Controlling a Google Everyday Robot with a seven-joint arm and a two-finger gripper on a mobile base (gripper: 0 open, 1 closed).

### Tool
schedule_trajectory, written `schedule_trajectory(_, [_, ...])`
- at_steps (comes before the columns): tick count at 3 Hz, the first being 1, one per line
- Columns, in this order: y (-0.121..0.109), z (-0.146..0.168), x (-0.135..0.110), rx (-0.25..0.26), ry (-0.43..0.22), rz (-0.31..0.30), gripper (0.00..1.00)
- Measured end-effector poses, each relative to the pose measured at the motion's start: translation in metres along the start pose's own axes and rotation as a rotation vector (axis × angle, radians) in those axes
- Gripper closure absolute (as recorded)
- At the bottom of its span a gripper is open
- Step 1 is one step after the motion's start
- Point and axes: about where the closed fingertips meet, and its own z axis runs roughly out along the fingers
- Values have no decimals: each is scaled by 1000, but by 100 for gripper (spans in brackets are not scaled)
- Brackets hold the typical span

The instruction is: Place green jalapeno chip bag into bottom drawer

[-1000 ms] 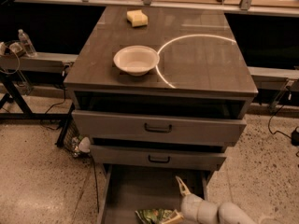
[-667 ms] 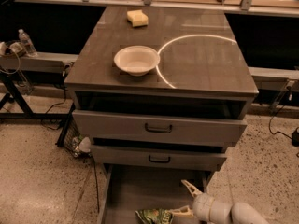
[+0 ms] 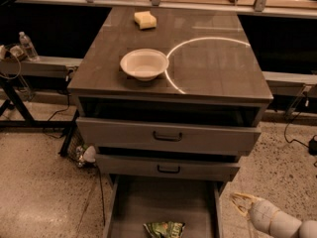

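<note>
Speckled floor [image 3: 39, 182], grey table [image 3: 218, 68]: crinkly green foil chip bag [image 3: 163, 228] lies in the shallow grey bottom drawer [image 3: 158, 200].
The pale gripper [image 3: 242, 205] hangs off the table's front-right corner, fingers closing, empty; swinging inward could clip the drawer wall.

The green chip bag [image 3: 164, 228] lies on the grey floor of the bottom drawer [image 3: 143, 202], which is pulled out below the front edge of the bench [image 3: 218, 68]. The gripper [image 3: 239, 205] hangs low down outside the drawer, out past the bench's front right corner, with its two pale fingers closing, nothing between them, and well apart from the bag. On the bench top, a white bowl [image 3: 144, 64] sits near the front left corner and a yellow sponge [image 3: 145, 19] sits by the back edge.
</note>
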Motion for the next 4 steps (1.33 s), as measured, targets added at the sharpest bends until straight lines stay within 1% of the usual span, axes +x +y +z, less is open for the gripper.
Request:
schedule_trajectory(1, [9,7,2,-19,-7,13,100])
schedule_trajectory(2, [-17,-2,5,52,5,-20,100])
schedule_trajectory(3, [-98,-61,2,321,77,-221,100])
schedule_trajectory(4, [-157,-105,-26,528,104,-418,100])
